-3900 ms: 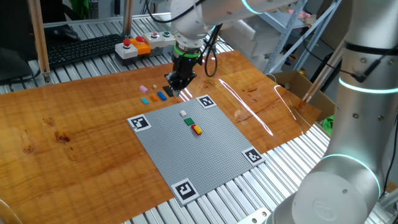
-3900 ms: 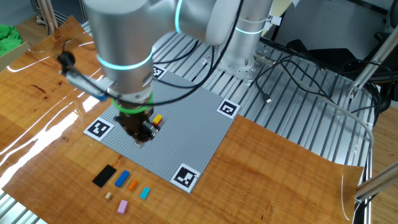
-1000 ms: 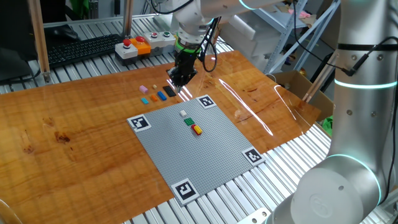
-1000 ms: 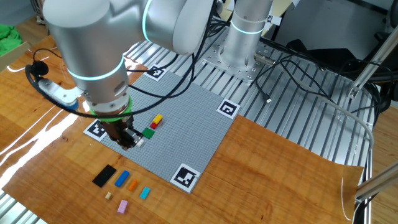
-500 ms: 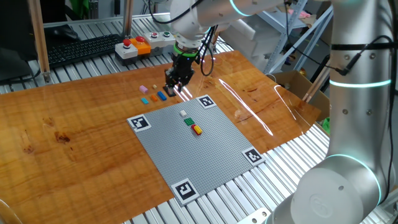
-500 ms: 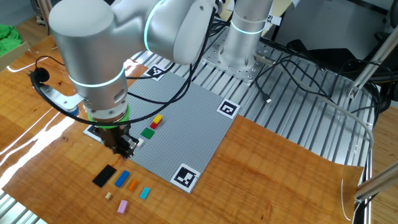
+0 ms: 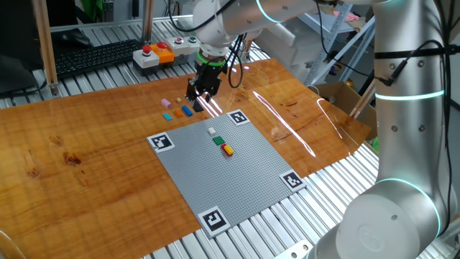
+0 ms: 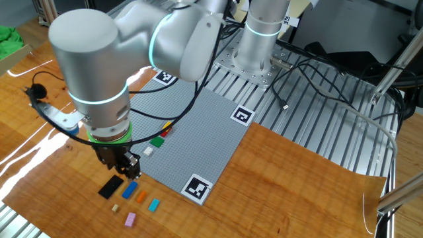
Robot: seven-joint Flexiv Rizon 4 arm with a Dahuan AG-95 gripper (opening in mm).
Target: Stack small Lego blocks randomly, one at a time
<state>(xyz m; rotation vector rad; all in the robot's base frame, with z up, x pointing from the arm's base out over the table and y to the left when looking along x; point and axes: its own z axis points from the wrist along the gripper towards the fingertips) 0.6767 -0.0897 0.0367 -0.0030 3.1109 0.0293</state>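
Note:
Small Lego blocks lie in a row on the wooden table: black, blue, orange, light blue, pink and a tiny tan one. In the one fixed view the blue, orange, light blue and pink blocks show; the black one is mostly hidden by the gripper. White, green and red-yellow blocks sit on the grey baseplate. My gripper hangs low over the black and blue blocks, jaws slightly apart and empty; it also shows in the one fixed view.
Boxes with red push buttons stand at the table's back. A keyboard lies beside them. Black-and-white markers sit at the baseplate corners. Cables lie on the metal slats.
My gripper has moved off the baseplate edge toward the row of loose blocks and lowered over the black and blue ones. No block has moved.

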